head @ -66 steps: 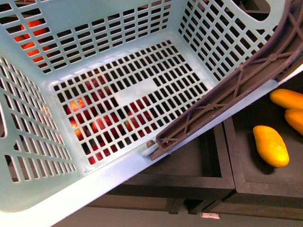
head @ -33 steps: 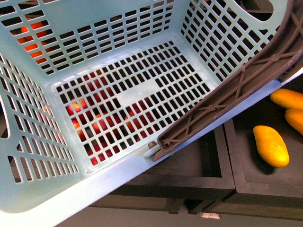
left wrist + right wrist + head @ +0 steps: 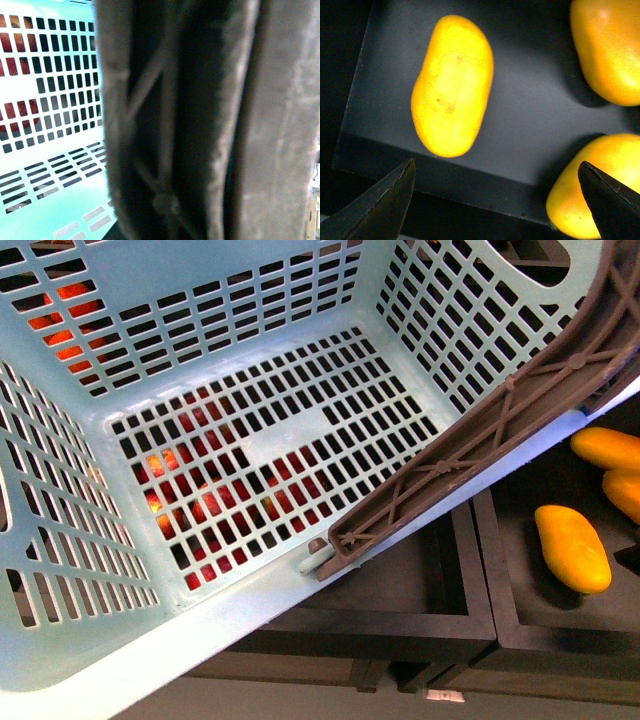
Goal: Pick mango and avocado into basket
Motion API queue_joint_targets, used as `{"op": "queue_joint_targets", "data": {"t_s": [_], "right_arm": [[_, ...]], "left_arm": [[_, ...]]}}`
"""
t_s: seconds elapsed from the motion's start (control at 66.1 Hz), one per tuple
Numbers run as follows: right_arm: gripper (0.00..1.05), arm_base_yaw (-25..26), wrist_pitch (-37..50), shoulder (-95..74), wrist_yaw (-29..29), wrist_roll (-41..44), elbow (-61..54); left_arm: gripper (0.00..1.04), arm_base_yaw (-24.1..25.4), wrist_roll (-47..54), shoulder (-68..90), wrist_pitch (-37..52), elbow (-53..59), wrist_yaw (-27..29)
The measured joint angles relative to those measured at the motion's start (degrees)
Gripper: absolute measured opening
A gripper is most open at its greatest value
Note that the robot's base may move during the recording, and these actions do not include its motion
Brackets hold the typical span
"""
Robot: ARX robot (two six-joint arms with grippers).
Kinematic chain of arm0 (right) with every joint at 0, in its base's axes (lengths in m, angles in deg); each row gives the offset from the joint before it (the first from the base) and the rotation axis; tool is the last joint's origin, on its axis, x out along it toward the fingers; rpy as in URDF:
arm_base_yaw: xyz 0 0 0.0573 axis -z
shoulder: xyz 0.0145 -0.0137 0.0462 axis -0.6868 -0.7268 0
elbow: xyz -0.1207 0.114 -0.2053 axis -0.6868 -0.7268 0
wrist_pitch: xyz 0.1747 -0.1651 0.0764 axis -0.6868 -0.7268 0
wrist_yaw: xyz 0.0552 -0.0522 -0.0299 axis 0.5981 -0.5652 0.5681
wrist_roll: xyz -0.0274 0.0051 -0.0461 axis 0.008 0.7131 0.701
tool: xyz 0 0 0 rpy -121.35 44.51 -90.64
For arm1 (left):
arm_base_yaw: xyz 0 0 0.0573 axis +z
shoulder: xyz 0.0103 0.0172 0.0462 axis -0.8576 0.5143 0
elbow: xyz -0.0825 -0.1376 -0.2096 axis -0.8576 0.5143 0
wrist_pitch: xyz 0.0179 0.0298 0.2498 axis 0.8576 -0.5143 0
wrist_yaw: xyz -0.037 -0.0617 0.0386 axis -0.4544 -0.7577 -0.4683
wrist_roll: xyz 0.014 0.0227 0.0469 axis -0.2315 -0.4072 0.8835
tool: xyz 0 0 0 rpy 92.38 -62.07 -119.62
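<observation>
The light teal basket [image 3: 250, 370] hangs tilted and fills most of the front view, with nothing lying inside it. Its brown handle [image 3: 480, 440] runs diagonally across the right. In the left wrist view that handle [image 3: 200, 125] is blurred and very close, and my left gripper is shut on it. Three yellow-orange mangoes lie in a dark crate at the right; the nearest mango [image 3: 572, 548] shows large in the right wrist view [image 3: 452, 85]. My right gripper [image 3: 496, 164] hovers open over the crate's edge beside that mango, touching nothing. The avocado is out of view.
Two more mangoes [image 3: 607, 50] [image 3: 590, 192] lie close by in the same crate. Dark crates [image 3: 480, 625] with raised rims stand under and beside the basket. Red fruits [image 3: 210, 505] show through the basket's floor slots and orange-red ones [image 3: 70, 300] through its far wall.
The basket swayed slightly and sits almost where it was. The mangoes have not moved.
</observation>
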Motion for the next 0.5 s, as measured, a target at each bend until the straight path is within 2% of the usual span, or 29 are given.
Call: {"op": "queue_joint_targets", "data": {"t_s": [0.499], "right_arm": [[0.96, -3.72, -5.73, -10.51, 1.81, -1.38, 11.78]], "left_arm": [[0.13, 0.00, 0.00, 0.00, 0.00, 0.00, -0.07]]}}
